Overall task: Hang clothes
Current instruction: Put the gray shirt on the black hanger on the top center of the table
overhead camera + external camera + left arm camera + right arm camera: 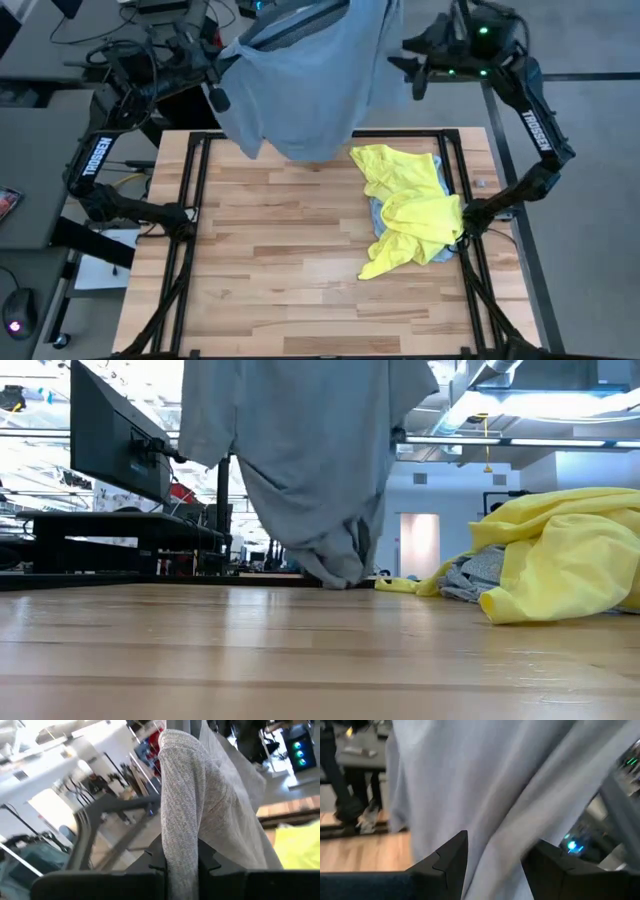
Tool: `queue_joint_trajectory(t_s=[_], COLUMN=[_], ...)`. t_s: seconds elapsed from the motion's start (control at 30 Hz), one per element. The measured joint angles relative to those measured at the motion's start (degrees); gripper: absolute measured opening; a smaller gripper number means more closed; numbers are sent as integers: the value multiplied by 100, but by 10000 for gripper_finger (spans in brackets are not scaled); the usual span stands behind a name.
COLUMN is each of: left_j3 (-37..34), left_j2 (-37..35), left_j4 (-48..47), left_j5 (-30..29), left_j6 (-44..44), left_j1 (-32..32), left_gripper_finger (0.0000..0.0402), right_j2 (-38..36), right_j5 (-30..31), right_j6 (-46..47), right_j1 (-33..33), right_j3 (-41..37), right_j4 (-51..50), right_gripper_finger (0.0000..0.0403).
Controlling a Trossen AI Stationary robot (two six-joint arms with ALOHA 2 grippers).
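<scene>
So far only the grey T-shirt (305,80) is off the counter (290,270), lifted high with its hem just brushing the wood; the left gripper (182,865) has its fingers clamped on a bunched fold of it, while the right gripper (495,860) has its fingers apart with the cloth draped between them, not yet pinched. Well below and off to the right fingers' side, the neon-yellow T-shirt (410,215) lies crumpled over a bit of pale fabric (378,212), untouched. A hanger shows at the grey T-shirt's neck, but I judge nothing hung yet.
</scene>
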Motion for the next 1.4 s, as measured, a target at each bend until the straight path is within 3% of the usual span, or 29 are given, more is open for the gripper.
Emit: queue_joint_trajectory(t_s=[0.17,0.4,0.63,0.8,1.17,1.4], left_j3=[-2,-4,-4,-4,-2,-2], left_j2=[233,655,760,678,675,677], left_j4=[-1199,-2300,-2329,-2350,-2203,-2231], left_j5=[141,1671,2479,3340,3458,3456], left_j6=[-154,-411,-430,-674,-709,-754], left_j1=[168,304,610,1029,1113,1113], left_gripper_finger=[17,17,17,17,17,17], right_j2=[-244,-9,425,442,667,711], right_j5=[-4,-284,-599,-667,-761,-872], right_j6=[-147,-301,-702,-835,-890,-885], right_j1=[20,90,235,234,332,428], right_j3=[7,-73,-213,-205,-205,-203], right_j4=[-128,-1616,-2906,-2822,-2417,-2170], right_gripper_finger=[159,159,159,159,158,126])
